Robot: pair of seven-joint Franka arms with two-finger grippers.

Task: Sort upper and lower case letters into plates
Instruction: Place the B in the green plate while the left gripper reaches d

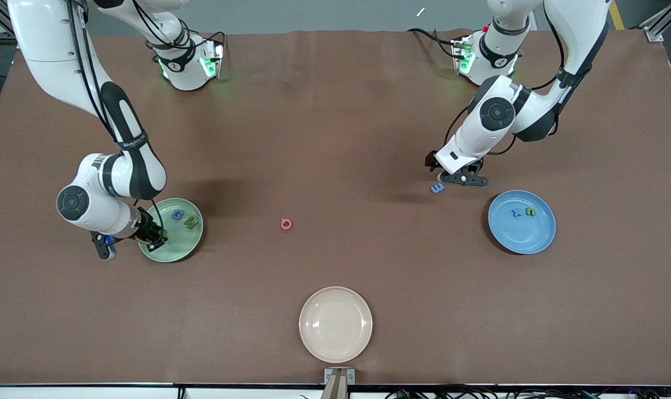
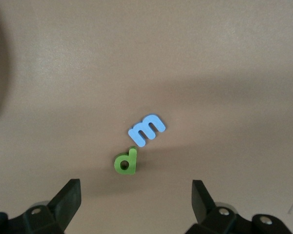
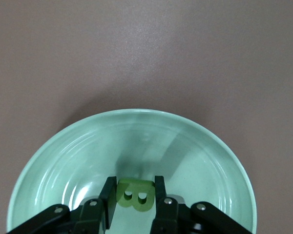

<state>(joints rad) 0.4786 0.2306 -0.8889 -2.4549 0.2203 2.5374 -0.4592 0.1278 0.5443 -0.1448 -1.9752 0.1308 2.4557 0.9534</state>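
Note:
The pale green plate [image 1: 174, 248] lies toward the right arm's end of the table and holds a blue G [image 1: 177, 214] and a green N [image 1: 191, 223]. My right gripper [image 1: 153, 240] hangs low over this plate [image 3: 136, 131], shut on a green letter B [image 3: 135, 196]. The sky blue plate [image 1: 521, 239] lies toward the left arm's end and holds a blue x [image 1: 516, 211] and a green u [image 1: 530, 211]. My left gripper [image 1: 462, 178] is open [image 2: 136, 186] above the table, over a blue m [image 2: 146, 129] and a green d [image 2: 126, 162] that touch each other.
A pink letter [image 1: 286, 224] lies alone mid-table between the two plates. A cream-beige plate [image 1: 335, 324] with nothing in it sits near the front edge. The blue m [image 1: 437, 188] lies beside the blue plate, toward the table's middle.

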